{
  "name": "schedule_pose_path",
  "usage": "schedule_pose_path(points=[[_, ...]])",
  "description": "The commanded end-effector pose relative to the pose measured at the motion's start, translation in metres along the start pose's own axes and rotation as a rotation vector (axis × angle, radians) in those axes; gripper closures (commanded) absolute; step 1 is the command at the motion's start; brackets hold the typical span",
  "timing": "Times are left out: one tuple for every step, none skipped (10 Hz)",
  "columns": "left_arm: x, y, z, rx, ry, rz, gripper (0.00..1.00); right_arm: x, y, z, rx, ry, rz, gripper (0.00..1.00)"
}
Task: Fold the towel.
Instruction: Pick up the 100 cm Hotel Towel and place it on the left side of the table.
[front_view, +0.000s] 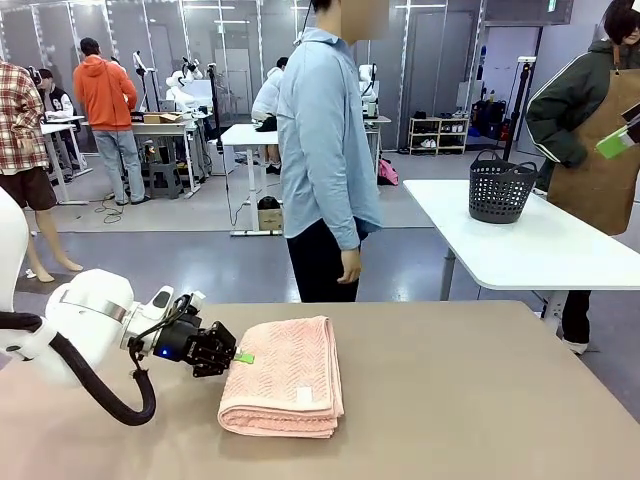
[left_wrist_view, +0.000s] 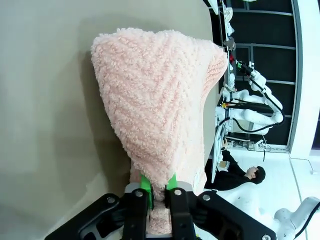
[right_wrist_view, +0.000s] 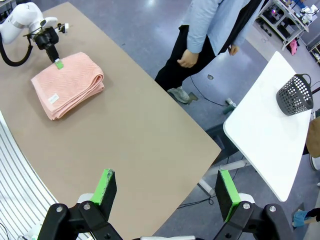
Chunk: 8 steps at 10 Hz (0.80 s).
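The pale pink towel (front_view: 290, 375) lies folded into a thick stack on the brown table (front_view: 480, 400), left of centre, with a small white label (front_view: 304, 396) near its front edge. My left gripper (front_view: 240, 357) is at the towel's left edge, shut on a layer of it. In the left wrist view, the towel (left_wrist_view: 155, 100) bulges up from between the green pads (left_wrist_view: 145, 185) of that gripper (left_wrist_view: 159, 187). My right gripper (right_wrist_view: 165, 192) hangs open high above the table, well away from the towel (right_wrist_view: 67, 85), and also sees the left gripper (right_wrist_view: 59, 64).
A person in a light blue shirt (front_view: 325, 150) stands at the far edge of the table, hands down. A white table (front_view: 540, 250) to the right carries a black basket (front_view: 500, 185). The right half of the brown table (right_wrist_view: 135, 130) is bare.
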<state>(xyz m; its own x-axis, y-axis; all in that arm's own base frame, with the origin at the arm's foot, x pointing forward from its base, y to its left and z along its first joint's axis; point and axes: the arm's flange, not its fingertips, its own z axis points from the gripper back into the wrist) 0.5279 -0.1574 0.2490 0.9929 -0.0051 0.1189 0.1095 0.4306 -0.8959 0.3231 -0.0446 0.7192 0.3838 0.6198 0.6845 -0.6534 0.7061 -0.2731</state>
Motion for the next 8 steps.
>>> schedule_pose_path(points=[[-0.020,-0.003,-0.003,-0.047,-0.009,-0.058,1.00,0.001,0.001,0.002,-0.003,0.008,-0.023,0.00],[-0.034,0.011,-0.002,-0.063,0.130,-0.131,1.00,0.001,0.001,0.002,-0.003,0.008,-0.023,0.00],[-0.004,0.001,-0.001,-0.003,0.003,-0.016,1.00,0.001,0.001,0.002,-0.003,0.008,-0.023,0.00],[-0.004,0.001,-0.001,-0.003,0.003,-0.016,1.00,0.001,0.001,0.002,-0.003,0.008,-0.023,0.00],[-0.004,0.001,-0.001,-0.003,0.003,-0.016,1.00,0.001,0.001,0.002,-0.003,0.008,-0.023,0.00],[-0.004,0.001,-0.001,-0.003,0.003,-0.016,1.00,0.001,0.001,0.002,-0.003,0.008,-0.023,0.00],[-0.004,0.001,-0.001,-0.003,0.003,-0.016,1.00,0.001,0.001,0.002,-0.003,0.008,-0.023,0.00],[-0.004,0.001,-0.001,-0.003,0.003,-0.016,1.00,0.001,0.001,0.002,-0.003,0.008,-0.023,0.00]])
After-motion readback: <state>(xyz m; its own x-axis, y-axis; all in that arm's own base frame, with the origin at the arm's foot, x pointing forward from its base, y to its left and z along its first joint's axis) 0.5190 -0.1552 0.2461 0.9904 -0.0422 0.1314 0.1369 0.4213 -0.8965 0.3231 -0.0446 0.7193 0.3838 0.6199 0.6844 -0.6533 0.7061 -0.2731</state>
